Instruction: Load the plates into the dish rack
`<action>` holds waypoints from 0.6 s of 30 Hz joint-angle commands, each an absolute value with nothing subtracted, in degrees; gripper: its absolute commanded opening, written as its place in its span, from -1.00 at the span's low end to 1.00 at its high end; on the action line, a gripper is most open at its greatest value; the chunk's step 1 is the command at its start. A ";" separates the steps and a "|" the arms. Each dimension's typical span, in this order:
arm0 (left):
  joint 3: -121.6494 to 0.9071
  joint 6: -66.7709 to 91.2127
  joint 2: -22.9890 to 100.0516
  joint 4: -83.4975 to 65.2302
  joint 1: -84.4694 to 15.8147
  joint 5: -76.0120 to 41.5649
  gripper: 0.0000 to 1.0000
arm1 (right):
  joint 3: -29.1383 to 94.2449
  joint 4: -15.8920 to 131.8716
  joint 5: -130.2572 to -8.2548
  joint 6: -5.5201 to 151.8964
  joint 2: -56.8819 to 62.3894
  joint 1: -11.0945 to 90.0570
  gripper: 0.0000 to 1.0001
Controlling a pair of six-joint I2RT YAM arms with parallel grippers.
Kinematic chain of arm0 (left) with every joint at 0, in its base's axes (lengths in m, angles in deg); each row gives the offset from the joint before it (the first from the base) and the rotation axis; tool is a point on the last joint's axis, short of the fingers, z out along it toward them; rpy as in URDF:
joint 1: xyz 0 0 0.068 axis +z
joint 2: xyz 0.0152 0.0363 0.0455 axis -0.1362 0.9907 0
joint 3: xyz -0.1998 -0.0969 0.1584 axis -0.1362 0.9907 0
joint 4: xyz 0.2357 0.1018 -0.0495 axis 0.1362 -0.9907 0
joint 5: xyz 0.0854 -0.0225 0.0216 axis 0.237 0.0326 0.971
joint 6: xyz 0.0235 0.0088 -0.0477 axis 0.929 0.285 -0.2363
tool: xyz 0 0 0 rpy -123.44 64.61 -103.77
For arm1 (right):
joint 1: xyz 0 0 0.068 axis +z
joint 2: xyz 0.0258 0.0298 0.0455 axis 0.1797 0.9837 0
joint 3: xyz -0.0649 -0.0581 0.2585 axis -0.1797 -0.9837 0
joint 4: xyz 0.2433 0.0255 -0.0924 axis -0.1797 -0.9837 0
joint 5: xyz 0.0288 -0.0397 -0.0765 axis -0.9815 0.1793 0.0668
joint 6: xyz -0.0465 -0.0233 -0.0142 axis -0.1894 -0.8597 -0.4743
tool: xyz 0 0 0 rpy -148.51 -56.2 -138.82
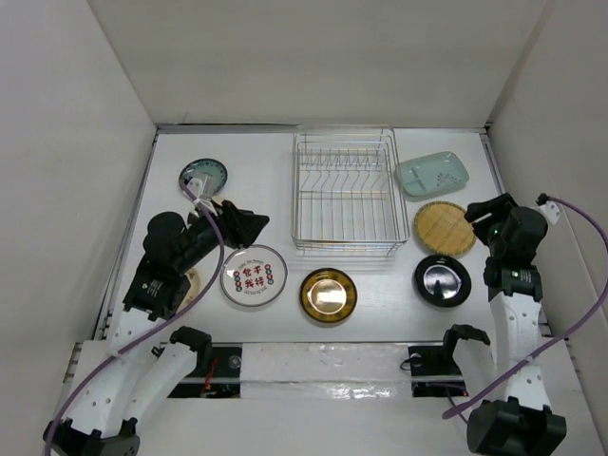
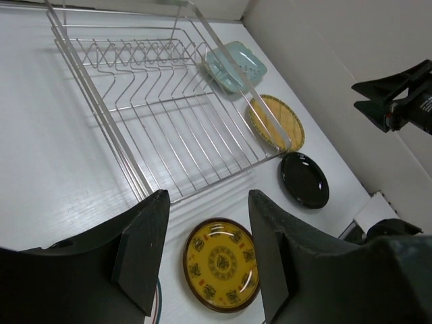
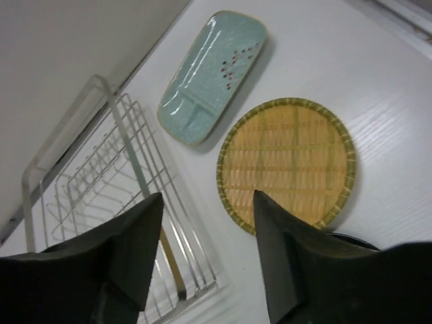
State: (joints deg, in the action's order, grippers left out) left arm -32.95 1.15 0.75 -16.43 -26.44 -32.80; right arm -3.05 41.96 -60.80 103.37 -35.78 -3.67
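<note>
The rack (image 1: 343, 195) is empty; all plates (image 1: 328, 294) lie on the bench (image 1: 380, 318). Left gripper (image 2: 208, 202) and right gripper (image 3: 208, 199) jaws spread, grasping nothing.

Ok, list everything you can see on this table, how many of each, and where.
dish rack: one, silver wire, back centre, no plates in it
teal patterned plate: one, teal, back left
white plate with red characters: one, front left
gold plate: one, dark-rimmed, in front of the rack
black plate: one, silver centre, front right
woven plate: one, tan, right of the rack
rectangular plate: one, pale green, back right
cream plates: two, mostly hidden under the left arm
table: one, white
left hand: one, black, open, left of the rack
right hand: one, black, open, by the woven plate
</note>
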 commanded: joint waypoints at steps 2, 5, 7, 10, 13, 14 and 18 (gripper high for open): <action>-30.83 3.58 -1.98 -13.96 -30.32 -30.76 -0.07 | -6.59 41.97 -49.06 106.01 -38.51 -6.95 0.33; -29.86 4.81 -4.44 -15.19 -33.31 -28.32 -0.14 | -8.27 41.97 -47.11 107.33 -39.30 -11.17 0.29; -30.04 5.60 -5.93 -16.51 -34.80 -26.37 -0.41 | -9.94 41.80 -46.50 107.51 -39.04 -13.46 0.20; -30.21 6.92 -7.52 -17.56 -37.27 -22.51 -1.00 | -11.53 40.66 -47.98 107.51 -36.68 -16.70 -0.40; -30.04 7.36 -8.49 -17.92 -38.93 -20.22 -1.00 | -13.71 40.92 -51.58 107.77 -34.83 -19.51 -1.00; -30.04 7.36 -8.57 -18.27 -38.94 -19.08 -1.00 | -14.42 41.44 -52.64 108.03 -33.78 -20.05 -1.00; -30.04 7.19 -8.49 -18.88 -40.78 -16.88 -0.61 | -17.68 45.31 -58.08 107.51 -31.06 -21.55 -0.71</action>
State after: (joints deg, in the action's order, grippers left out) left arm -29.89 6.65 -8.45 -19.20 -39.68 -20.25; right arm -16.47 41.50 -53.30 107.74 -32.61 -20.58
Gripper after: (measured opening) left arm 0.150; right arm 0.107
